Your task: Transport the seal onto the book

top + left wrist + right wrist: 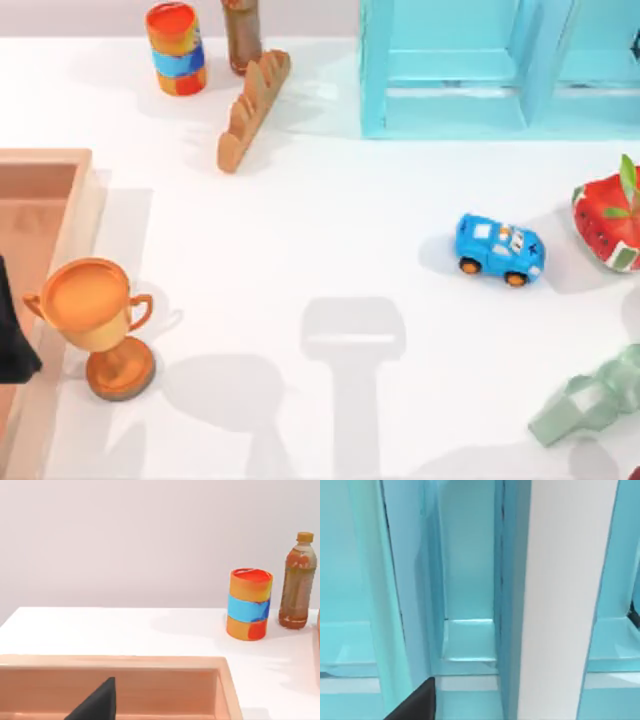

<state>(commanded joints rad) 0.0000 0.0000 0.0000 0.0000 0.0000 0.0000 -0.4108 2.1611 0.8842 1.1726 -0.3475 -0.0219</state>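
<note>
Left gripper (14, 335) above wooden tray (78, 205)

The white table (330, 260) lies bare across its middle, a broad lane from near edge to far. On the left stand a wooden tray (75, 200) and just beside it an orange trophy (98, 320). Far left, a striped can (176, 48), a bottle (241, 35) and a loaf of bread (252, 108) crowd together. The light-blue shelf unit (500, 70) blocks the far right; a blue toy car (499, 249), a watermelon piece (608, 225) and a pale green object (590, 400) dot the right side
</note>
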